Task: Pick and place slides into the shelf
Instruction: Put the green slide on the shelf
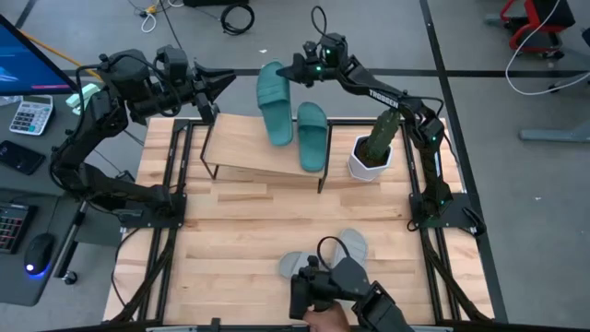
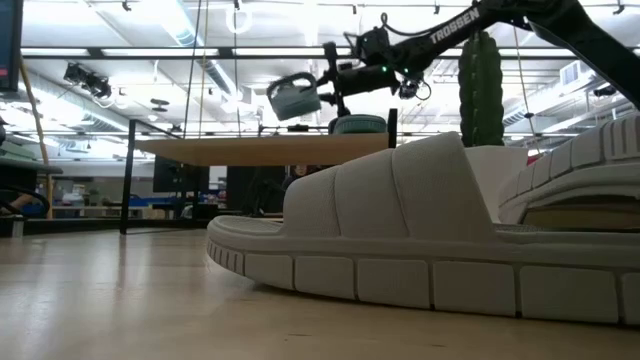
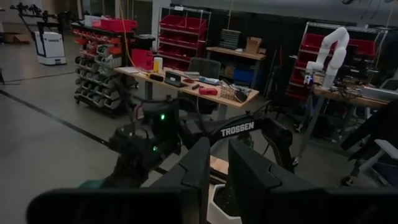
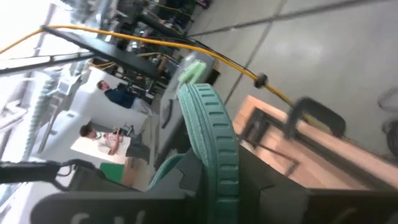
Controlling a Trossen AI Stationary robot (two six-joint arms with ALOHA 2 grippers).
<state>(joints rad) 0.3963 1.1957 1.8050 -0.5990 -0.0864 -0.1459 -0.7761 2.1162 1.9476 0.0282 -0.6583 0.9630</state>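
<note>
My right gripper [image 1: 293, 72] reaches from the table's right over the far edge and is shut on a teal-green slide [image 1: 273, 103], which shows in the low view as a slide [image 2: 294, 99] held above the shelf [image 2: 260, 150]. A second teal slide [image 1: 312, 136] lies sole-down on the shelf's light plank [image 1: 244, 152]. Two light grey slides [image 1: 295, 266] [image 1: 352, 244] lie on the tabletop near its near edge, and fill the low view [image 2: 400, 230]. My left gripper [image 1: 219, 90] waits, shut, beyond the shelf's far left corner. My right gripper pinches the teal slide by its sole's ribbed edge [image 4: 214, 149], at the slide's far end [image 1: 277, 72], between the two fingers. The fingers come level from the table's right. The slide is lifted clear, its near end over the shelf's plank.
A cactus in a white pot [image 1: 373, 148] stands just right of the shelf, under my right arm. At the near edge a dark device [image 1: 332, 286] and a person's hand [image 1: 323, 320] show beside the grey slides. Black rails line the tabletop's left and right edges.
</note>
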